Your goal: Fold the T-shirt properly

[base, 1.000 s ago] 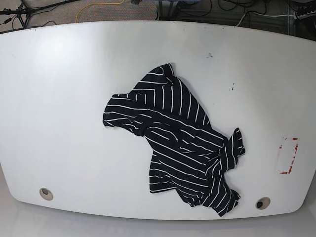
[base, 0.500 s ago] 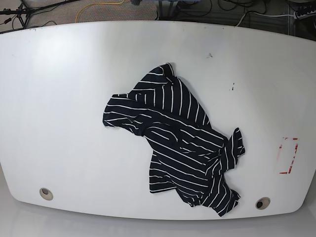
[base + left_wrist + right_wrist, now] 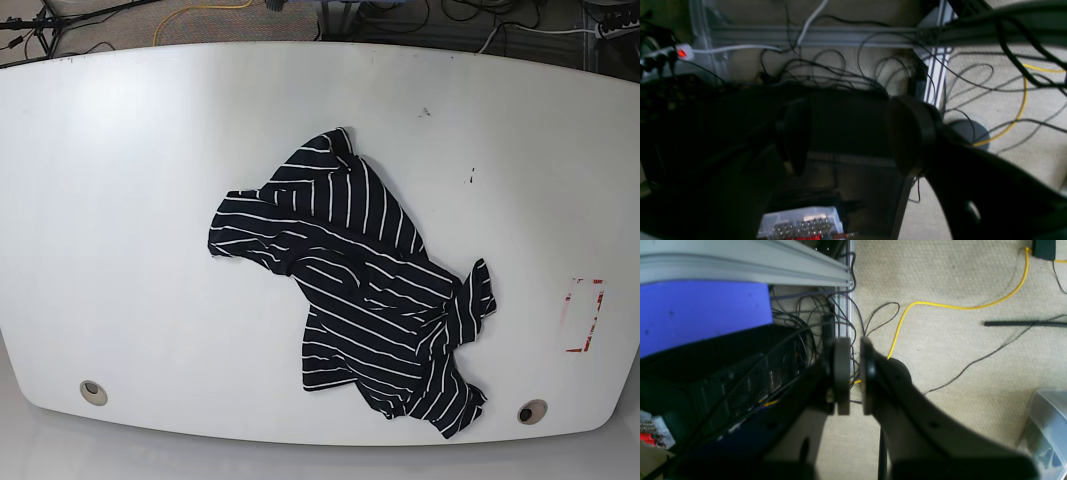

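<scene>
T-shirt: my striped tee (image 3: 350,280) is in a rumpled heap on the white table (image 3: 140,300), around the middle of the base view and reaching down toward the near edge. Nothing's holding it.
Colours: very dark navy or black, with thin white stripes.
Stripes: they run slantwise over most of the body, but close to upright on the flap at the top, so the cloth is clearly turned over on itself there.
Outline: pretty ragged, with a peak at the top, a rounded lobe out to the left, and twisted, bunched bits at the lower right. I honestly can't tell which bits are sleeves.
Left gripper: the fingers of my left gripper (image 3: 850,140) are spread wide with a gap between them, blurry and dark, over floor clutter and cables.
Right gripper: my right gripper (image 3: 849,376) has its fingers close together but a narrow slit shows between them, so slightly open, nothing in it, floor and a yellow cable (image 3: 940,305) behind.
Changes since the earlier base frames: none I can spot, same folds, same place on the table.
</scene>
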`<state>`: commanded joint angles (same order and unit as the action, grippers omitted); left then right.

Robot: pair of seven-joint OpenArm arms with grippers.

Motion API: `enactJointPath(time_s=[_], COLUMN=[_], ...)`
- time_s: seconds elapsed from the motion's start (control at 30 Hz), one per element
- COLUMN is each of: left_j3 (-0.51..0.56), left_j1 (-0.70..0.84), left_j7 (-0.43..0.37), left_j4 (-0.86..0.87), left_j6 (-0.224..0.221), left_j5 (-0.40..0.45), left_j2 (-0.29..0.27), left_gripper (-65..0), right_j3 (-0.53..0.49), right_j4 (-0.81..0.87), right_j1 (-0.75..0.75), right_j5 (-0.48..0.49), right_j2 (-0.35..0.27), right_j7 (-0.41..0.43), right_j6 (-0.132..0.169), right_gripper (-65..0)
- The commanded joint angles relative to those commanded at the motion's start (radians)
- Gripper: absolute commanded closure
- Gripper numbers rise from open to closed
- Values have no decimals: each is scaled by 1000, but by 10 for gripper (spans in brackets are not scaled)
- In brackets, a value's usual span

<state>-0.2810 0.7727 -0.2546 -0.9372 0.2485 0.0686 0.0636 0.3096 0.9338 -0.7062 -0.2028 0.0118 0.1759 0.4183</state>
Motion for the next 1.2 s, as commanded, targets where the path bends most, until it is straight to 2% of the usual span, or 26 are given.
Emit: enactJointPath(time_s=[0.03, 0.1, 0.5, 0.57, 0.77, 0.97, 1.03, 1.2], left_j3=[0, 1, 10, 11, 10, 7, 2, -1], left_j1=[34, 50, 153, 212, 251, 295, 402, 431], left_j7=[6, 13, 34, 38, 38, 30, 5, -2], left_j4=[-67, -105, -327, -388, -437, -499, -655, -692], left_j6=[37, 43, 45, 68, 56, 12, -84, -120], left_j5=[-30, -31, -16, -36, -38, -39, -36, -38], left_j2=[-2, -5, -14, -18, -16, -12, -3, 0], left_gripper=[-355, -353, -337, -326, -325, -325, -323, -324], right_j3=[-5, -6, -5, -7, -7, -4, -8, -11], right_j4=[21, 33, 126, 186, 251, 334, 489, 563], right_j1=[-16, -21, -93, -153, -200, -250, -317, -350], right_j5=[7, 9, 21, 17, 19, 19, 28, 37], right_j2=[1, 2, 13, 16, 25, 37, 74, 82], right_j7=[-5, -9, -16, -3, -3, -3, -25, -36], right_j6=[4, 3, 10, 13, 13, 13, 11, 12], right_gripper=[-46, -46, -45, -42, -42, -41, -44, -44])
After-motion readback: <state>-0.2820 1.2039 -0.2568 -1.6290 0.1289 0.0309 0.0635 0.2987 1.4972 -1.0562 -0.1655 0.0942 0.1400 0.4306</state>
